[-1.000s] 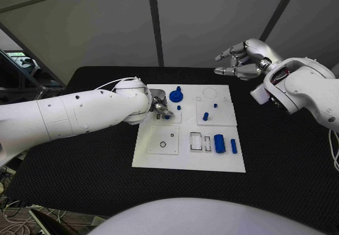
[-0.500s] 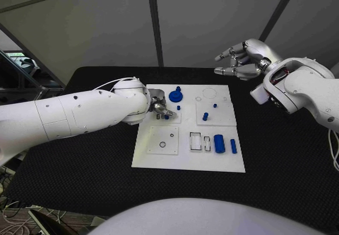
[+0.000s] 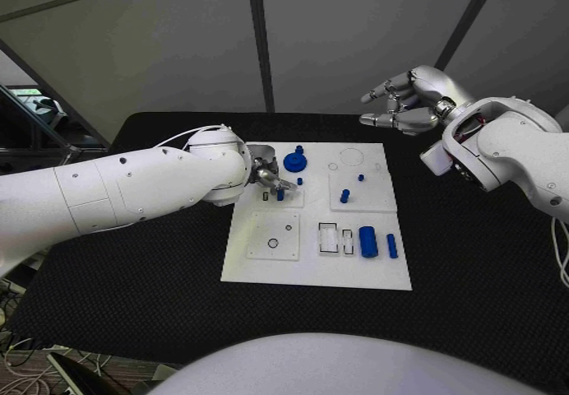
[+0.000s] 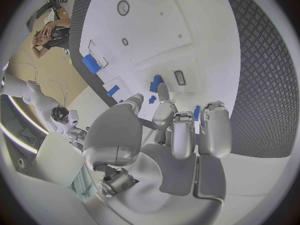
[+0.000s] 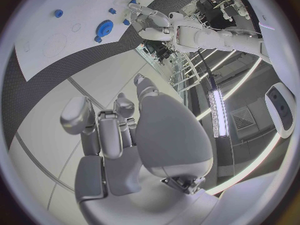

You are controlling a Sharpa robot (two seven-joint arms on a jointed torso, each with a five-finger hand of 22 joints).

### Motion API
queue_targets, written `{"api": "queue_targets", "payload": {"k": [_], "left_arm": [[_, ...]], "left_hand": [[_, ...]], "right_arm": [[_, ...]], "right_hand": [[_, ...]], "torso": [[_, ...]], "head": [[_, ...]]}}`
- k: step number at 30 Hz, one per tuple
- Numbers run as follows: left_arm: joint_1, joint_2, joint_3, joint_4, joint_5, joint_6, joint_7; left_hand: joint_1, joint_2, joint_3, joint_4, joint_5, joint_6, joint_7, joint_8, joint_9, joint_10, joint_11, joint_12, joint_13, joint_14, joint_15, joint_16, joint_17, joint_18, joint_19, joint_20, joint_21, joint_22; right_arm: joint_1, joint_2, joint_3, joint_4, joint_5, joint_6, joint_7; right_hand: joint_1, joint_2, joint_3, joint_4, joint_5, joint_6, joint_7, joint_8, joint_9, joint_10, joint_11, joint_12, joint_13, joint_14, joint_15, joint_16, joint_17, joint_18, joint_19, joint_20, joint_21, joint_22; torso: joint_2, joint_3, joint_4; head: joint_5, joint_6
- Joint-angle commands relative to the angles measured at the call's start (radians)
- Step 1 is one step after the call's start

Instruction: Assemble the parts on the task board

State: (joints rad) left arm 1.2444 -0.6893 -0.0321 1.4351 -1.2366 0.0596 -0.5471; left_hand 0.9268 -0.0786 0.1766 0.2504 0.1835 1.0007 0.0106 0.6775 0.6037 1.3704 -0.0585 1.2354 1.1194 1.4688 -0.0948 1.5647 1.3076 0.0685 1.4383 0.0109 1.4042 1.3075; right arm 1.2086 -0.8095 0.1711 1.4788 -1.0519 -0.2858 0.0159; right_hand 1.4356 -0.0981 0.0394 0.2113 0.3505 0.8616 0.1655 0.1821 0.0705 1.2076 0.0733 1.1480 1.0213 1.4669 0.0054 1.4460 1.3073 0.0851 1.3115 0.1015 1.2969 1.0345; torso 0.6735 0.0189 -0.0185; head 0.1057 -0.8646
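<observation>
Left robot hand (image 3: 268,175) sits low over the far left part of the task board (image 3: 318,276), and the bulky white forearm hides most of it in the head view; a short blue part (image 3: 279,194) shows just at its fingertips (image 3: 284,188), but whether the fingers grip it or only touch it cannot be told. In the left wrist view the fingers (image 4: 164,116) reach down toward small blue pieces (image 4: 155,83) beside a small dark slot (image 4: 179,77), and they cover the point of contact.

On the near half of the board, toward its right edge, a thick blue cylinder (image 3: 369,240) lies beside a thinner blue pin (image 3: 392,245), with a clear rectangular holder (image 3: 330,237) just to their left. Further left a raised white square (image 3: 275,236) carries a small dark ring (image 3: 275,243).

Near the middle of the board's right half a small blue peg (image 3: 345,196) stands upright. At the far edge a blue gear-like part (image 3: 295,160) stands close beside the left robot hand, and faint circles (image 3: 352,156) are marked near the far right corner; their detail is too fine to read.

Right robot hand (image 3: 407,100) hangs in the air beyond the far edge of the black worktop (image 3: 142,271), well apart from the board, its fingers loosely curled and apart with nothing in them.
</observation>
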Motion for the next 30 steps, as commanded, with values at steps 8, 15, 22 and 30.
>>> {"api": "queue_targets", "payload": {"k": [8, 15, 22, 30], "left_arm": [[0.003, -0.02, 0.091, 0.001, 0.054, 0.01, -0.001], [0.05, -0.028, 0.128, -0.062, 0.1, 0.142, 0.006], [0.083, 0.007, 0.134, -0.168, 0.114, 0.166, 0.015], [0.092, 0.025, 0.135, -0.219, 0.116, 0.164, 0.019]], "left_hand": [[0.049, 0.007, -0.057, 0.02, 0.001, -0.051, 0.024, -0.037, -0.015, -0.084, 0.027, -0.102, -0.124, 0.101, 0.01, 0.004, 0.26, 0.003, -0.049, 0.013, -0.078, 0.014], [0.115, 0.032, -0.113, 0.033, 0.004, -0.145, 0.083, -0.136, -0.069, -0.267, 0.08, -0.292, -0.342, 0.018, 0.054, -0.144, 0.065, 0.046, -0.185, 0.053, -0.272, -0.153], [0.149, 0.045, -0.175, 0.037, -0.018, -0.213, 0.125, -0.238, -0.148, -0.363, 0.119, -0.355, -0.415, -0.061, 0.09, -0.276, -0.089, 0.083, -0.298, 0.091, -0.458, -0.301], [0.19, 0.068, -0.208, 0.037, -0.009, -0.146, 0.117, -0.234, -0.176, -0.353, 0.113, -0.337, -0.429, -0.028, 0.086, -0.227, -0.04, 0.074, -0.247, 0.091, -0.418, -0.26]], "right_arm": [[0.002, 0.0, 0.001, -0.008, -0.002, 0.003, 0.004], [0.002, 0.001, 0.001, -0.016, -0.002, 0.004, 0.004], [0.002, 0.006, 0.001, -0.025, -0.002, 0.004, 0.004], [0.002, 0.01, 0.001, -0.029, -0.002, 0.006, 0.004]], "right_hand": [[-0.005, 0.004, 0.0, 0.007, 0.006, 0.005, -0.002, 0.006, -0.001, -0.008, 0.001, -0.006, -0.001, 0.047, -0.009, -0.006, 0.031, 0.02, -0.007, 0.001, -0.006, -0.001], [-0.005, 0.004, 0.0, 0.007, 0.006, 0.005, -0.002, 0.006, -0.001, -0.008, 0.001, -0.006, -0.001, 0.047, -0.009, -0.006, 0.031, 0.02, -0.007, 0.001, -0.006, -0.001], [-0.007, 0.004, 0.0, 0.009, 0.006, 0.004, -0.002, 0.006, -0.001, -0.006, 0.001, -0.005, 0.001, 0.047, -0.009, -0.006, 0.032, 0.02, -0.007, 0.001, -0.007, -0.002], [-0.006, 0.005, 0.0, 0.009, 0.007, 0.004, -0.002, 0.006, -0.001, -0.005, 0.001, -0.004, 0.001, 0.047, -0.009, -0.005, 0.032, 0.02, -0.007, 0.001, -0.006, -0.001]], "torso": [[0.0, 0.0002, 0.0013], [0.0, 0.001, -0.0002], [0.0, 0.0004, 0.001], [-0.001, -0.0003, 0.0007]], "head": [[-0.003, 0.006], [-0.003, 0.016], [-0.002, 0.024], [0.0, 0.032]]}}
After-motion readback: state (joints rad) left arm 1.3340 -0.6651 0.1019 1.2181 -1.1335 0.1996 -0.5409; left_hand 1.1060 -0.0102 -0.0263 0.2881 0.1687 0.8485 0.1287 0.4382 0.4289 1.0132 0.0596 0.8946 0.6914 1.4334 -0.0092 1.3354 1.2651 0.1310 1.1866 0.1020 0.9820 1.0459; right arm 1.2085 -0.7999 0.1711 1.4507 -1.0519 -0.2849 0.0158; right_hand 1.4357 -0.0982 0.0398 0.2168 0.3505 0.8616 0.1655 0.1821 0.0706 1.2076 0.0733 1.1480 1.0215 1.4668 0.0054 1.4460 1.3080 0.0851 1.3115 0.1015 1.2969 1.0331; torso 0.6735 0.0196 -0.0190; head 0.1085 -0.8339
